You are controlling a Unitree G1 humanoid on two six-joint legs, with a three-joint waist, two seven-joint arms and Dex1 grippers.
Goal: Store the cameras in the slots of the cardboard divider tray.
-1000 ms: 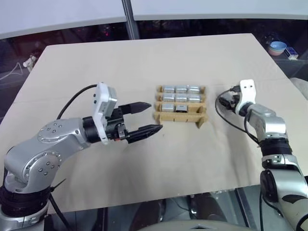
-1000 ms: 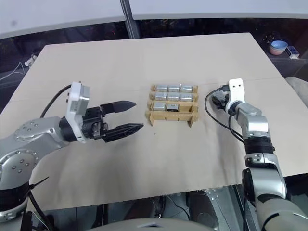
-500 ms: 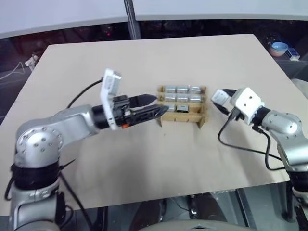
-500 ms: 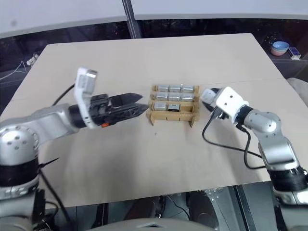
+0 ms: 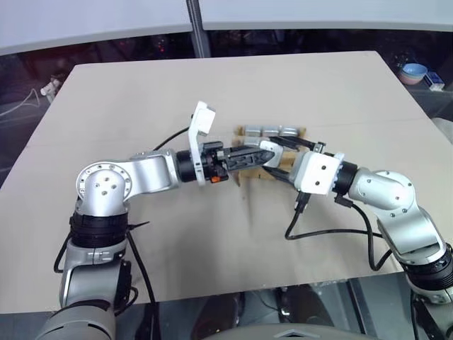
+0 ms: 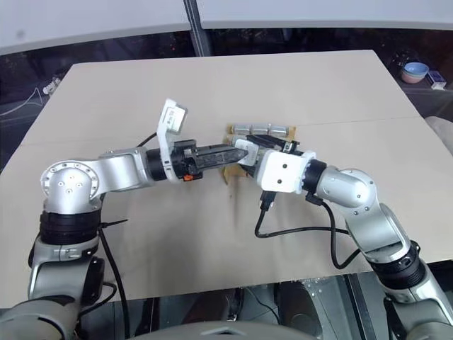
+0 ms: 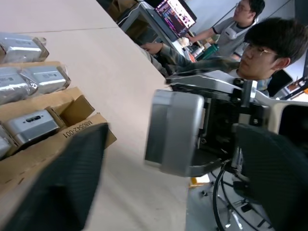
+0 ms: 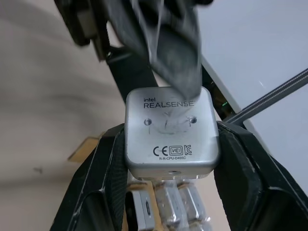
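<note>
- The right gripper is clamped on a camera, one black finger on each side of it, the printed back facing the wrist; it is held in the air just in front of the tray, clear of the cardboard
- The left gripper stands open; its fingers straddle the camera with a gap on each side, so I judge it has no hold yet
- This looks like a pass from one gripper to the other; if the right one lets go before the left one has closed, the camera would drop onto the tray's rim or the table
- The body is smooth metal with rounded corners; a pinch near an edge may let it twist or squirt out
- The two pairs of fingers crowd one small block; the left pair could close on the right pair instead of the metal
- Stored cameras fill most slots; an empty slot shows beside one; a fall or a low sweep could knock the light tray askew
- Both forearms cross over the tray and hide its nearer rows from the head views; aiming at a slot will be harder
- The right wrist's cable loops over the table and could drag
- Two people sit beyond the table's edge, one close beside it, the farther one at a monitor; a blue bowl lies off the far corner
</note>
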